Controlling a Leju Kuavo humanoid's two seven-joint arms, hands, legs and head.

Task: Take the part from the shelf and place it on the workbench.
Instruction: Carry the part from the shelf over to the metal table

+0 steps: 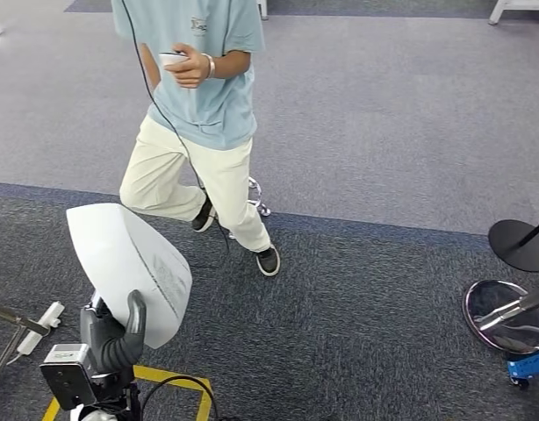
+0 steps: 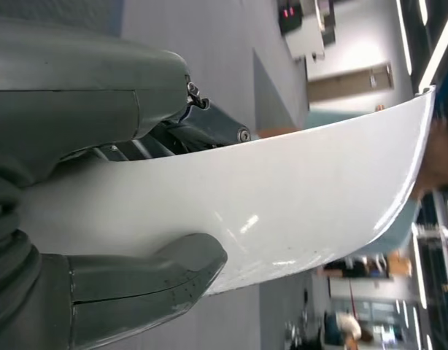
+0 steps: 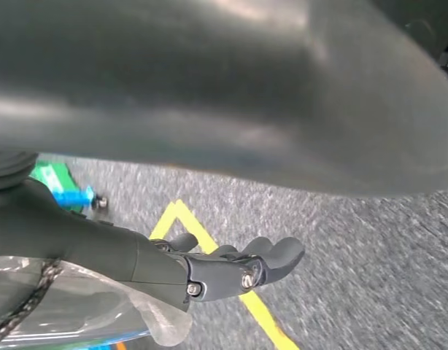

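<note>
Head view: left hand (image 1: 114,338) clamps the white part (image 1: 127,267); right hand (image 3: 211,266) hangs empty, fingers apart.

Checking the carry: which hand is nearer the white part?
Left. The left hand grips the white part; the right hand hangs open above the carpet, apart from it.
</note>
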